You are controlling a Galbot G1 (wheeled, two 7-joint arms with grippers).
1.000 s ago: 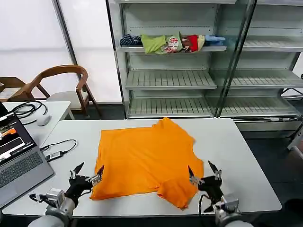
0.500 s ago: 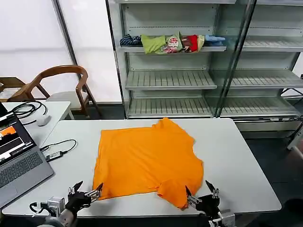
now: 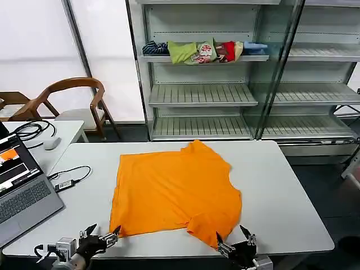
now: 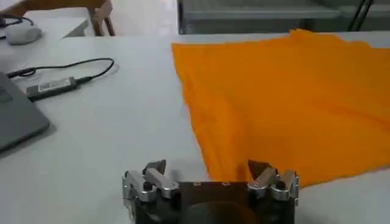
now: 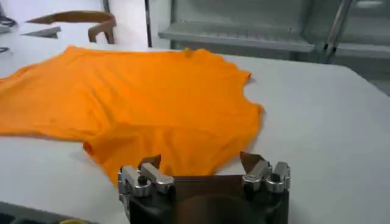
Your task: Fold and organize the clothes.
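While spread flat on the white table (image 3: 281, 185), orange T-shirt (image 3: 174, 188) lying near the table's middle, one sleeve folded over toward its near edge | left gripper (image 3: 101, 236) low at table's near edge, jaws open, just off shirt's near left corner | right gripper (image 3: 235, 247) at same edge, jaws open, by folded sleeve

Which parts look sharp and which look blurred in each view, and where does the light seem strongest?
Head view: orange T-shirt sharp, windows behind the chair very bright. Left wrist view: left gripper sharp, cable no clearer. Right wrist view: right gripper fairly sharp, shelves hazy.
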